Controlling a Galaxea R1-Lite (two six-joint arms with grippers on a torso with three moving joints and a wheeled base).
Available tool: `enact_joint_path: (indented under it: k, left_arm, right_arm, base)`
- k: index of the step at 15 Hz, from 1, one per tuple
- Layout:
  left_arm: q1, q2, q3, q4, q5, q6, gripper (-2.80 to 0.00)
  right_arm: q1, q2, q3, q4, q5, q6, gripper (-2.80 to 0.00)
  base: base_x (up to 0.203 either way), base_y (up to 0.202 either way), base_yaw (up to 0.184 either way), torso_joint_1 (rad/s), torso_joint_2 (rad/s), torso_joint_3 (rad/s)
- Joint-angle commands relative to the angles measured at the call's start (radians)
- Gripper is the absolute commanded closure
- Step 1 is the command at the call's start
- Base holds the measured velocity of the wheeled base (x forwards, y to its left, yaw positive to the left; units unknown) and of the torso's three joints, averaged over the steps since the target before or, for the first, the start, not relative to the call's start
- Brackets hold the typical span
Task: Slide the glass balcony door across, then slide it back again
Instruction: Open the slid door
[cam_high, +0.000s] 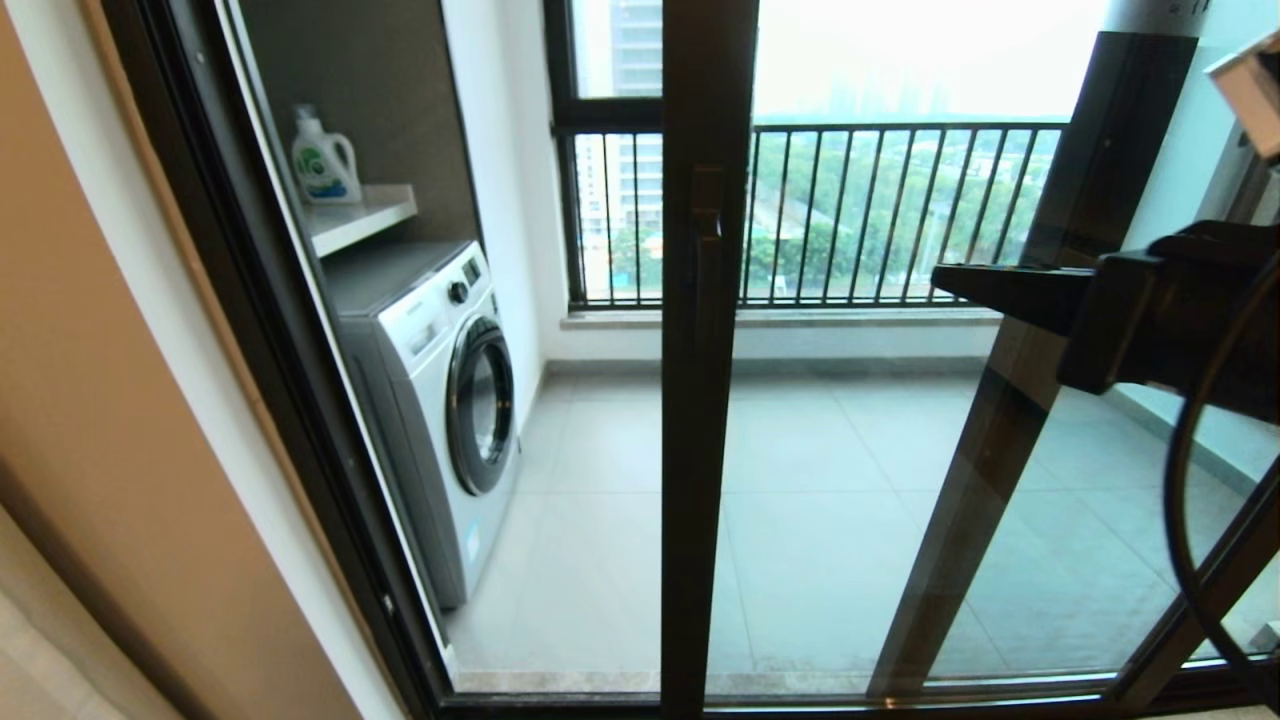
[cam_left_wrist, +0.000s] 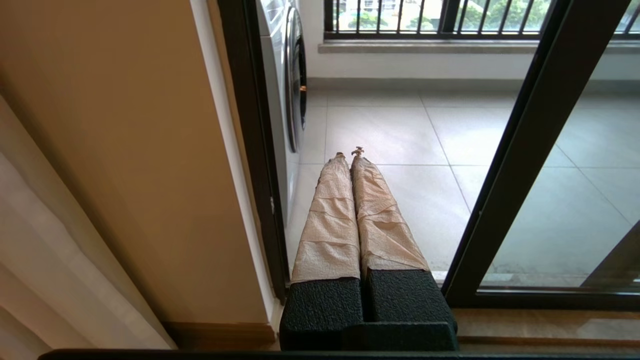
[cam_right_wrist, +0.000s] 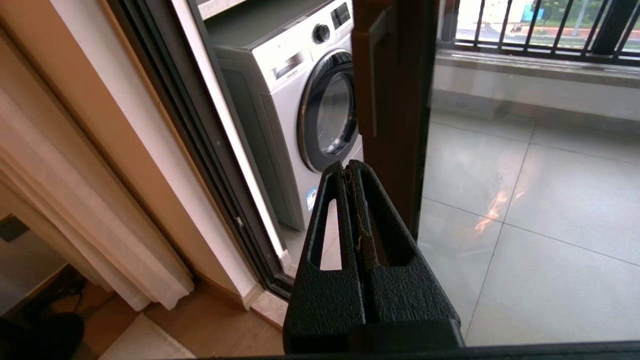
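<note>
Sliding step pending: glass balcony door (cam_high: 850, 450) sits part-open, handle (cam_high: 708, 260) upright mid-opening, gap beside washing machine (cam_high: 440, 400). Right gripper (cam_right_wrist: 352, 170) closed, empty, near handle; left gripper (cam_left_wrist: 350, 157) closed, parked low. Next: hook handle, push sideways.

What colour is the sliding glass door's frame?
Dark brown, on the glass balcony door's slim metal frame; clearest in the head view.

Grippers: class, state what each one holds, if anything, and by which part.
Nothing. The left gripper and right gripper are both shut on nothing, clear of the door handle.
</note>
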Motion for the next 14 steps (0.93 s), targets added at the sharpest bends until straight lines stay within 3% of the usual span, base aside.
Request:
enact_joint_path:
  k: [1,8,14]
  left_arm:
    - [0.000,0.002,0.000,0.000,0.000,0.000,0.00]
    - [0.000,0.002,0.000,0.000,0.000,0.000,0.00]
    - [0.000,0.002,0.000,0.000,0.001,0.000,0.00]
  right_arm:
    - [0.046,0.143,-0.088,-0.003,-0.023,-0.002,0.00]
    - [0.068,0.445,-0.374,-0.001,-0.092,-0.001,0.00]
    - [0.100,0.605,-0.560,0.000,-0.100,0.002,0.00]
  base:
    - [0.000,0.000,0.000,0.000,0.00,0.000]
    - [0.000,0.000,0.000,0.000,0.00,0.000]
    - [0.000,0.000,0.000,0.000,0.00,0.000]
